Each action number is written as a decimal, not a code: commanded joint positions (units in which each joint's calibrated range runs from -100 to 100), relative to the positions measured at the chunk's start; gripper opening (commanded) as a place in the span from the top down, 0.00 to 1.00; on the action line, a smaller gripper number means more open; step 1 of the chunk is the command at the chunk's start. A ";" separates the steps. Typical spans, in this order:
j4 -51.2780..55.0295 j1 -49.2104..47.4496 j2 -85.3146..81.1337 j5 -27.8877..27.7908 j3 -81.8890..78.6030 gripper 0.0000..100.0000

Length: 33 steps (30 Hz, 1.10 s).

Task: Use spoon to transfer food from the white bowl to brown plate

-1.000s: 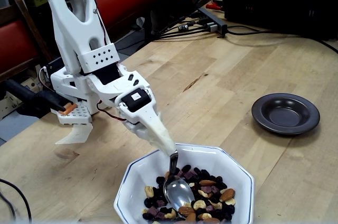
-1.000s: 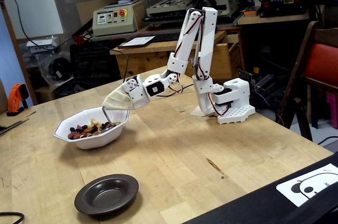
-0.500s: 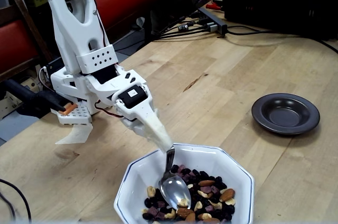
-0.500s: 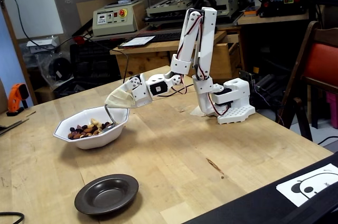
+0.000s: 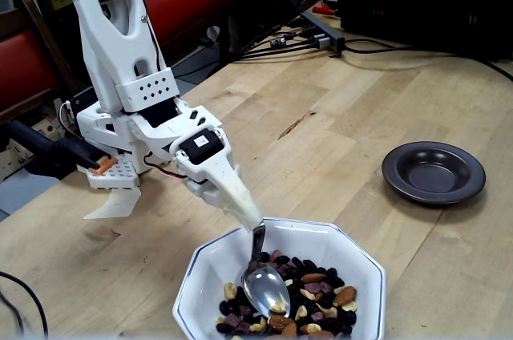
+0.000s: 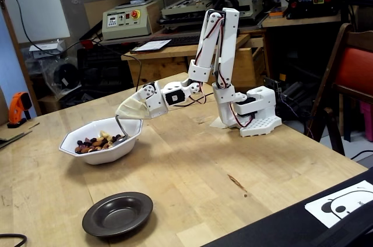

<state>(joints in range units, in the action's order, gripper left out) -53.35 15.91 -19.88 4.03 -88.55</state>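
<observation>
One spoon (image 5: 266, 288), one white bowl (image 5: 210, 260) and one brown plate (image 5: 434, 172) make up the whole set on the wooden table (image 5: 337, 131), and a single arm works among them. The spoon's handle is set into the white tip of the gripper (image 5: 244, 210), which serves as a fixed holder; no separate fingers show, so I cannot tell whether the claw is apart or together. In a fixed view the spoon's oval bowl lies low on the food (image 5: 309, 296), with what looks like a pale piece or two on its lower edge, while the handle rises toward the far rim of the white bowl. The step in hand looks like the scoop itself. To do it well, the tip should push forward under the mix and then level out before lifting, so that the small almonds, cashews and raisins do not roll off the shallow metal. The lift should clear the bowl's rim without knocking it. The pieces of food are too many and too small to count. In another fixed view the brown plate (image 6: 117, 214) sits empty, well apart from the white bowl (image 6: 100, 142), so the loaded spoon has open table to cross and should travel slowly and flat.
</observation>
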 commanded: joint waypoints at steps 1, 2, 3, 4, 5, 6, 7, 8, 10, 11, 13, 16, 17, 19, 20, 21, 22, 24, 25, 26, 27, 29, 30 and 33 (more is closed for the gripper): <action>-1.27 -0.28 0.32 0.05 1.38 0.96; -1.27 -0.28 0.32 0.10 1.38 0.96; -1.27 -0.36 0.32 0.15 1.38 0.96; -1.35 -0.36 0.32 0.15 1.47 0.96; -1.43 -0.36 0.41 0.05 1.56 0.96; -1.43 -0.36 0.41 0.05 2.18 0.96; -1.11 -0.36 0.41 0.20 3.15 0.96; -1.11 -0.36 0.50 0.20 4.22 0.96; -0.88 -0.36 0.58 0.24 6.52 0.96; -0.88 -0.36 0.58 0.24 7.58 0.96; -0.88 -0.36 0.58 0.15 9.26 0.96; -0.88 -0.36 0.58 0.24 9.79 0.96; -0.88 -0.36 0.58 0.24 9.53 0.96; -1.27 -0.28 0.50 0.29 8.82 0.96; -1.27 -0.28 0.24 0.29 8.38 0.96; -1.27 -0.28 -0.02 0.29 7.84 0.96; -1.43 -0.21 -0.10 0.29 7.14 0.96; -1.51 -0.21 -0.19 0.29 5.72 0.96; -1.51 -0.13 -0.19 0.29 4.92 0.96; -1.51 0.01 -0.27 0.29 4.30 0.96; -1.51 0.09 -0.27 0.29 3.86 0.96; -1.51 0.24 -0.27 0.29 3.60 0.96; -1.51 0.31 -0.27 0.29 3.60 0.96; -1.51 0.31 -0.27 0.29 3.77 0.96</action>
<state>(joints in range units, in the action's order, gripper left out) -53.35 15.77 -18.76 4.08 -85.44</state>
